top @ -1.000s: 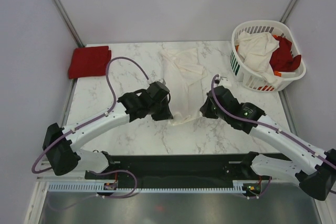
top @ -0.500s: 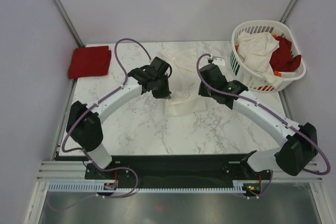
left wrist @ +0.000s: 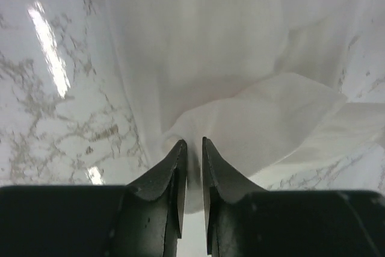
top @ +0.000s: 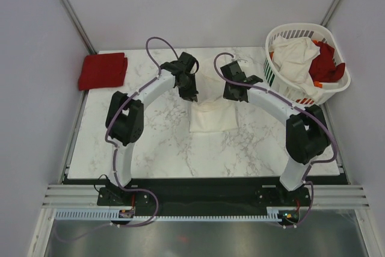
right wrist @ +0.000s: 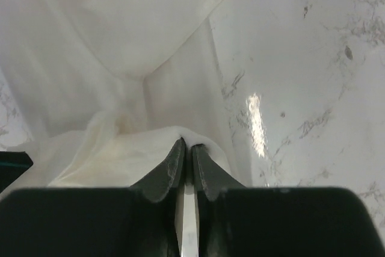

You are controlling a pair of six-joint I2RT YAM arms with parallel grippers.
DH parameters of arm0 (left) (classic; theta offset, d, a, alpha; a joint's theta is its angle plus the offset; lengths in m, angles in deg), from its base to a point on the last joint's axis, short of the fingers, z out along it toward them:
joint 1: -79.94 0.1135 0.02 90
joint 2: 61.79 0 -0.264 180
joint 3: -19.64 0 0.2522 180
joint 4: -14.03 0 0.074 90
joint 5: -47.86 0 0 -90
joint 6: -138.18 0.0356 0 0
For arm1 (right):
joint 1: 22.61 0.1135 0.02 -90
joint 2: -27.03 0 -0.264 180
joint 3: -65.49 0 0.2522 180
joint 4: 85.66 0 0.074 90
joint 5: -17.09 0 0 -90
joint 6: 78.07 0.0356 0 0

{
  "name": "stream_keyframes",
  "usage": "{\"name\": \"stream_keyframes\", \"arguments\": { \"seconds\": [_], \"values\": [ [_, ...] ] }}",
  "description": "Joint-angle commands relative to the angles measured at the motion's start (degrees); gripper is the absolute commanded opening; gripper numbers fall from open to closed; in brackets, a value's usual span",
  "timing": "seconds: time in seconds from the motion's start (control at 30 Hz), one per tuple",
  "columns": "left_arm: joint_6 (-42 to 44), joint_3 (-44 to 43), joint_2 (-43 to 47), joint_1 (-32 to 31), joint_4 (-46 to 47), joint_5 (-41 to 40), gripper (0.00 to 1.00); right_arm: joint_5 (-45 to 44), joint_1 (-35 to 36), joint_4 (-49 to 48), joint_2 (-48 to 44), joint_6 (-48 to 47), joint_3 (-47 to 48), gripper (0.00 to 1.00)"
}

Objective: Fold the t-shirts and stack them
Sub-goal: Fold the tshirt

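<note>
A cream-white t-shirt [top: 212, 112] lies on the marble table, partly folded over itself, between my two grippers. My left gripper [top: 191, 95] is shut on the shirt's near hem at its left side; the cloth fold [left wrist: 240, 130] sits pinched between its jaws. My right gripper [top: 233, 94] is shut on the hem at its right side, with cloth [right wrist: 120, 148] bunched over its tips. Both hold the hem lifted over the shirt's far half. A folded red t-shirt [top: 103, 70] lies at the table's far left corner.
A white slatted laundry basket [top: 287, 88] stands at the far right, holding a cream-white shirt [top: 296, 55] and red shirts [top: 326, 64]. Bare marble table [top: 156, 142] lies in front of the shirt. Grey walls enclose the back and sides.
Both grippers have carried the shirt's near hem away from the arms' bases toward the far edge, folding the shirt over itself. Both arms are now stretched far out.
</note>
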Motion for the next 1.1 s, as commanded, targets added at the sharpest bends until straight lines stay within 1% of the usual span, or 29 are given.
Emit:
{"name": "stream_keyframes", "arguments": {
  "seconds": [0.0, 0.07, 0.1, 0.13, 0.17, 0.2, 0.23, 0.27, 0.3, 0.37, 0.4, 0.43, 0.47, 0.5, 0.53, 0.57, 0.6, 0.63, 0.67, 0.7, 0.73, 0.77, 0.8, 0.83, 0.87, 0.93, 1.03, 1.07],
  "values": [
    [4.92, -9.16, -6.51, 2.31, -3.09, 2.91, 0.24, -0.03, -2.20, -1.98, 6.31, -0.37, 5.82, 0.17],
    [5.89, -14.01, -11.33, 3.10, -6.51, 1.00, 0.27, 0.75, -4.21, -1.81, 9.40, -1.60, 10.82, 0.37],
    [6.59, -18.12, -12.32, 3.36, -7.66, -1.54, 0.28, 1.72, -5.10, -1.89, 10.55, -3.00, 12.49, 0.58],
    [6.77, -19.91, -13.37, 3.97, -9.94, -2.26, 0.30, 2.86, -6.67, -1.98, 12.65, -3.62, 15.73, 0.67],
    [6.78, -21.23, -13.91, 4.50, -10.39, -2.61, 0.46, 3.05, -7.21, -1.89, 13.45, -3.89, 17.15, 0.79],
    [7.04, -22.90, -14.17, 5.03, -10.49, -2.01, 0.59, 2.79, -7.74, -0.94, 13.98, -3.89, 18.47, 0.90],
    [7.21, -23.70, -14.09, 6.17, -10.92, -2.09, 0.70, 2.70, -8.70, -0.66, 13.81, -3.98, 20.05, 0.93],
    [7.21, -24.23, -13.65, 6.61, -11.10, -2.70, 0.71, 1.91, -8.97, -0.49, 13.38, -4.15, 20.33, 0.97],
    [7.04, -24.23, -12.69, 7.05, -11.19, -4.71, 0.71, 1.47, -9.15, -0.49, 12.15, -4.76, 20.42, 0.98],
    [7.30, -23.44, -9.09, 7.67, -11.36, -7.00, 0.71, 0.94, -9.33, -0.49, 10.65, -7.05, 20.16, 0.98],
    [7.30, -21.61, -7.60, 7.76, -11.37, -9.45, 0.71, 0.68, -9.24, -0.49, 8.73, -7.32, 19.54, 0.98],
    [7.13, -20.38, -4.45, 7.59, -11.37, -10.26, 0.70, 1.11, -9.33, -0.49, 7.49, -7.23, 17.45, 0.98],
    [6.95, -18.88, -2.94, 7.32, -11.19, -10.87, 0.67, 2.16, -9.24, -1.70, 6.09, -7.14, 15.69, 0.96],
    [6.43, -15.56, -1.53, 6.89, -10.93, -12.10, 0.66, 5.82, -9.33, -3.02, 3.20, -6.88, 13.58, 0.94],
    [6.25, -13.79, 1.44, 5.40, -10.67, -12.89, 0.63, 8.30, -9.33, -4.34, 1.78, -6.27, 9.21, 0.93],
    [5.99, -10.55, 2.69, 4.34, -9.71, -13.60, 0.63, 11.02, -9.24, -7.75, 0.55, -6.00, 6.91, 0.88],
    [5.90, -9.04, 3.92, 3.20, -9.26, -14.30, 0.63, 17.40, -9.24, -9.26, -1.11, -5.65, 4.97, 0.85],
    [5.64, -7.72, 4.89, 0.84, -8.82, -14.31, 0.63, 19.72, -9.24, -10.49, -1.39, -5.39, 1.90, 0.79],
    [4.76, -4.75, 6.81, -0.40, -8.21, -14.22, 0.63, 23.14, -9.24, -12.94, -1.57, -4.52, 0.57, 0.65],
    [4.58, -3.15, 7.61, -2.50, -6.03, -12.83, 0.63, 27.18, -9.24, -14.18, -1.31, -4.16, -1.36, 0.56],
    [4.40, -1.40, 8.40, -3.48, -4.26, -11.59, 0.62, 29.74, -9.33, -15.68, -0.78, -3.98, -2.16, 0.41],
    [3.62, 2.10, 9.98, -4.19, -2.77, -10.02, 0.61, 31.68, -9.33, -17.95, -0.17, -3.28, -2.52, 0.18],
    [3.26, 4.05, 10.52, -5.41, 0.99, -6.69, 0.59, 33.18, -9.24, -18.41, 1.84, -3.10, -2.35, 0.11],
    [2.82, 5.98, 10.87, -5.86, 2.68, -6.05, 0.58, 36.07, -9.33, -19.72, 2.81, -2.67, -2.09, 0.05],
    [1.78, 9.22, 10.87, -6.38, 4.87, -4.13, 0.56, 36.96, -9.33, -20.52, 4.91, -1.88, -1.73, 0.01],
    [0.98, 11.71, 10.09, -6.56, 6.12, -2.71, 0.52, 38.29, -9.50, -21.05, 6.77, -1.43, -0.94, 0.00],
    [0.01, 16.19, 9.03, -6.74, 8.83, -1.74, 0.50, 38.12, -10.72, -21.84, 10.20, -1.78, 0.90, 0.00],
    [-0.08, 19.07, 9.03, -6.74, 8.85, -1.74, 0.50, 38.20, -11.34, -21.84, 11.86, -1.96, 1.34, 0.00]
  ]
}}
